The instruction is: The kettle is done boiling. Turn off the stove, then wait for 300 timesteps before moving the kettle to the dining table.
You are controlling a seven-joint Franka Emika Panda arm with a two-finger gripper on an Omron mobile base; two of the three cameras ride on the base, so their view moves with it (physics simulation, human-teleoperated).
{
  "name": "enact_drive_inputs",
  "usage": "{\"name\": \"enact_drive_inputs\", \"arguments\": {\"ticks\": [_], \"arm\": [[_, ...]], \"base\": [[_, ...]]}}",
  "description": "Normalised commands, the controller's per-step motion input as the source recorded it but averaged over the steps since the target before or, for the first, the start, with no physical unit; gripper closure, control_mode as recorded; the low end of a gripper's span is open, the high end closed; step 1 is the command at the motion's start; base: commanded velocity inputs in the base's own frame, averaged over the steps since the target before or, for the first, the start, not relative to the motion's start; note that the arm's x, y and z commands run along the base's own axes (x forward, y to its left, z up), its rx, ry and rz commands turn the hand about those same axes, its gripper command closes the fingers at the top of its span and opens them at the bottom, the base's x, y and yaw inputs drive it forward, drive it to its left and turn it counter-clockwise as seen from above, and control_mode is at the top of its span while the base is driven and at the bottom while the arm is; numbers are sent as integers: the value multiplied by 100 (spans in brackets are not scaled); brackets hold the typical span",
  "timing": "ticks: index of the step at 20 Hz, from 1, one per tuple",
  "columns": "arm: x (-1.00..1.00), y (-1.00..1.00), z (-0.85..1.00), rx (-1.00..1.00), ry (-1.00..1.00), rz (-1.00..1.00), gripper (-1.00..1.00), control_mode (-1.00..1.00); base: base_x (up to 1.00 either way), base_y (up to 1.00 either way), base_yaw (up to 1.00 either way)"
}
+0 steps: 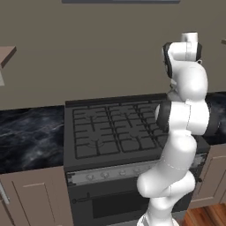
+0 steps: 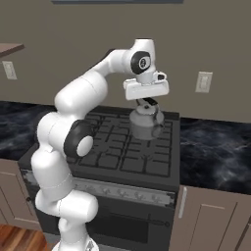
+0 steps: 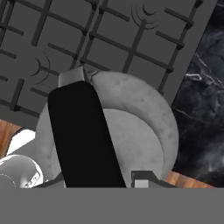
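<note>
hanging by its dark handle from the fingers (image 2: 148, 104), the kettle (image 2: 145, 124) clears the stove (image 2: 122, 162).

The kettle (image 2: 146, 125) hangs in the tool (image 2: 147, 104), lifted off the stove (image 2: 117, 157), with open air between its base and the black grates. The grates lie bare across the whole cooktop, so low passage over them is free on every side. Behind the stove the wall (image 2: 73, 44) closes the way back. The dark marble bench (image 2: 215, 147) to the right of the stove is open, with outlet plates (image 2: 204, 82) on the wall above it.
</note>
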Motion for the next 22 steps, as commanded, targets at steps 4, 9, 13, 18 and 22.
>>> {"name": "enact_drive_inputs", "arguments": {"ticks": [4,9,13,18,22], "arm": [[0,0,0,0,0,0,100,100],[0,0,0,0,0,0,100,100],[0,0,0,0,0,0,100,100],[0,0,0,0,0,0,100,100],[0,0,0,0,0,0,100,100]], "base": [[-66,-5,-10],[-53,-3,-16],[-24,0,-29],[-25,0,-42],[-34,0,-48]]}}
